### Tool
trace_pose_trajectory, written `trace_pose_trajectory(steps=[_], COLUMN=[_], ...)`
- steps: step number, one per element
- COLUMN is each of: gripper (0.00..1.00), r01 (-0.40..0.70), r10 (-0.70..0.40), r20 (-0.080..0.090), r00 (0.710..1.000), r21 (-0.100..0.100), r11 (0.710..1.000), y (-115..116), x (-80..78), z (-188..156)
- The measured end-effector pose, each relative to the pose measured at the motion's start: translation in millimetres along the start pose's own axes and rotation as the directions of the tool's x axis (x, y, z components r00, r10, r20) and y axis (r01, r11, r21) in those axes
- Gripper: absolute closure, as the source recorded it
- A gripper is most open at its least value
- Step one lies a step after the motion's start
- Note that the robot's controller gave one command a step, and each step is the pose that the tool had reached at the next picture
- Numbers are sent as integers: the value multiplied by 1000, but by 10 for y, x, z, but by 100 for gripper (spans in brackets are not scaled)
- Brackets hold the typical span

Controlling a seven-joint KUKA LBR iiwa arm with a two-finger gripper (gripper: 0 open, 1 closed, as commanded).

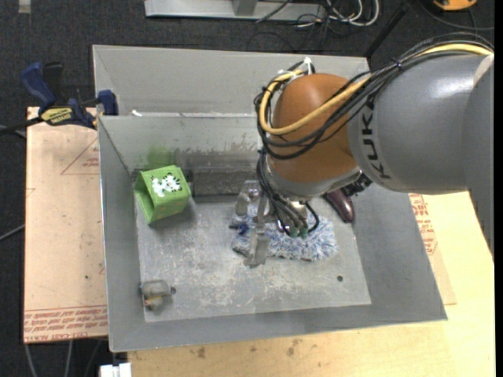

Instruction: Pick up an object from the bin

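I have the claw [253, 225] down near the middle of the grey bin [204, 269], at the left edge of a shaggy blue-and-white cloth [313, 247] lying on the bin floor. Its two fingers look apart, one toward the back wall and one toward the front, with the cloth's blue fringe between them and not clamped. A green cube with a white pattern [163, 192] sits well to the left by the back wall. A small grey lump [155, 293] lies in the front-left corner. A dark red object [340, 205] peeks out beside the arm's orange cover [310, 132].
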State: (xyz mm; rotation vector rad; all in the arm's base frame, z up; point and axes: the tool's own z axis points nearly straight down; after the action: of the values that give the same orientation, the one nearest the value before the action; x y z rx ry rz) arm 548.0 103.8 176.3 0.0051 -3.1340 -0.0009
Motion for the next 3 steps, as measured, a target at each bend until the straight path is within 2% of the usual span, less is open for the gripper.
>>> trace_pose_trajectory(steps=[1,2,3], gripper=[0,0,0], r01=[-2,-41,2], r10=[2,41,-2], r20=[8,9,10], r00=[1000,999,1000], r21=[-1,-2,-1], r11=[1000,999,1000], y=[-5,-122,-433], x=[-16,-85,-16], z=[-44,39,428])
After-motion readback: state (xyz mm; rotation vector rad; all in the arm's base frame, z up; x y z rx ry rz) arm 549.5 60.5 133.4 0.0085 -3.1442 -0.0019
